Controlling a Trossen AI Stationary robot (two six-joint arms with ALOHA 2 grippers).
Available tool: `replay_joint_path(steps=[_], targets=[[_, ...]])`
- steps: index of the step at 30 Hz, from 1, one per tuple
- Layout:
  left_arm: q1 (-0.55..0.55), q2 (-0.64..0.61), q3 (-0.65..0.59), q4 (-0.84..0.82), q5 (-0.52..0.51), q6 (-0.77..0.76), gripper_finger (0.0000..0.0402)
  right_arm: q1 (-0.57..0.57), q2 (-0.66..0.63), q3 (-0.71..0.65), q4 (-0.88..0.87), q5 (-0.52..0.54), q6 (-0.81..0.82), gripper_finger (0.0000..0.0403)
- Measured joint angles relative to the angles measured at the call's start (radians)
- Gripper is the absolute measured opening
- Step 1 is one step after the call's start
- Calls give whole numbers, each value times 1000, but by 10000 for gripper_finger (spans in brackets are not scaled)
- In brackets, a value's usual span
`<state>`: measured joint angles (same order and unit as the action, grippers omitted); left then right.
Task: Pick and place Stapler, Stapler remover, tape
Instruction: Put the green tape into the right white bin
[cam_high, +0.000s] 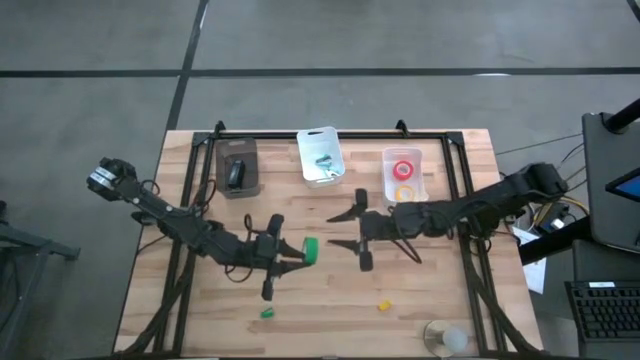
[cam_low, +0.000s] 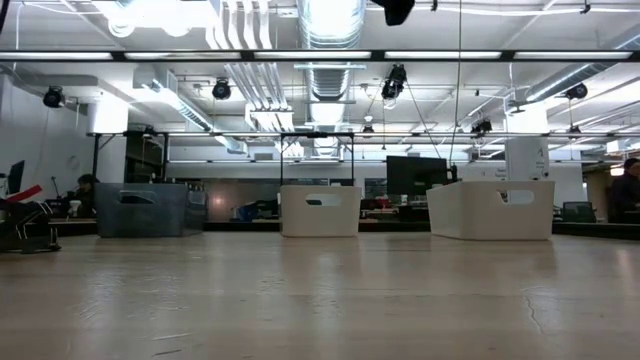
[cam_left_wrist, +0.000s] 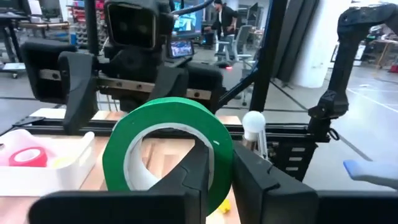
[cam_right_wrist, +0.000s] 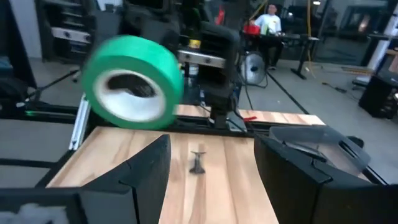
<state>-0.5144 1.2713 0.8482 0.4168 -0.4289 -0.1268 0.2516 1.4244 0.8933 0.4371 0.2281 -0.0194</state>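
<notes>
A green tape roll (cam_high: 311, 250) is in my left gripper (cam_high: 299, 256) near the table's middle; it fills the left wrist view (cam_left_wrist: 168, 146) and shows in the right wrist view (cam_right_wrist: 134, 81). My right gripper (cam_high: 347, 229) stands open just to the roll's right, facing it, its fingers (cam_right_wrist: 146, 168) spread wide and touching nothing. A red roll (cam_high: 403, 168) and a yellow roll (cam_high: 404, 191) lie in the clear right bin (cam_high: 417, 165). A black stapler (cam_high: 235, 173) lies in the dark bin (cam_high: 251, 150). The white middle bin (cam_high: 310, 140) holds small bluish items (cam_high: 325, 160). My left gripper holds the green roll by its wall on the side nearest me (cam_left_wrist: 219, 163). One finger (cam_left_wrist: 189, 171) is inside the open centre and the other (cam_left_wrist: 264, 183) outside. The fingers come level from the table's left. The roll stands on edge, lifted clear of the table.
A small green bit (cam_high: 267, 312) and a small yellow bit (cam_high: 383, 304) lie on the wood near the near edge, with a clear round thing (cam_high: 445, 338) at the near right corner. Three bins line the far edge (cam_low: 320, 210). A black frame rims the table (cam_high: 470, 250).
</notes>
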Motion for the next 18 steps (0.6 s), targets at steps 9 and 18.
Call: replay_joint_path(steps=[9, 18], targets=[[25, 0, 0, 3, 2, 7, 57, 0, 59, 51, 26, -51, 9, 224], [44, 0, -3, 7, 60, -2, 55, -1, 130, 120, 62, -64, -28, 224]])
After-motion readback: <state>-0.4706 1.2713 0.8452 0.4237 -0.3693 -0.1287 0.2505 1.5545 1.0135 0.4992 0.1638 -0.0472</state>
